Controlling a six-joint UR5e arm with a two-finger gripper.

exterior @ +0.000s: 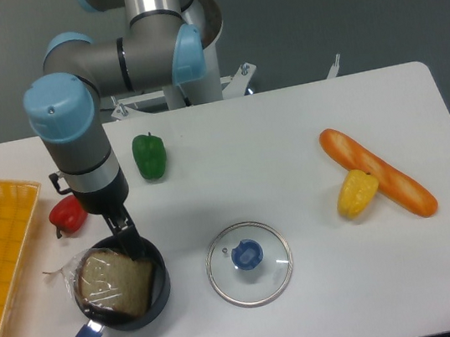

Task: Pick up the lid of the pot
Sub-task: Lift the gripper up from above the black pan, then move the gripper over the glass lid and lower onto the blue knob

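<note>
- The lid [247, 283] is lying on the counter [360, 275] at the pan's [162, 286] three o'clock, knob [247, 255] up.
- The pincer [132, 242] is hanging near the pan's one o'clock (dark on dark; I cannot tell whether it's clenching).
- Hovering high, it is clear of the rim.
- Closing off-centre, it is probably losing the round knob.

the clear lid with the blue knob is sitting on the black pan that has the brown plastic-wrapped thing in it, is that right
Not quite: the camera view shows the clear lid with the blue knob lying on the table, beside the black pan that has the brown plastic-wrapped thing in it.
</note>
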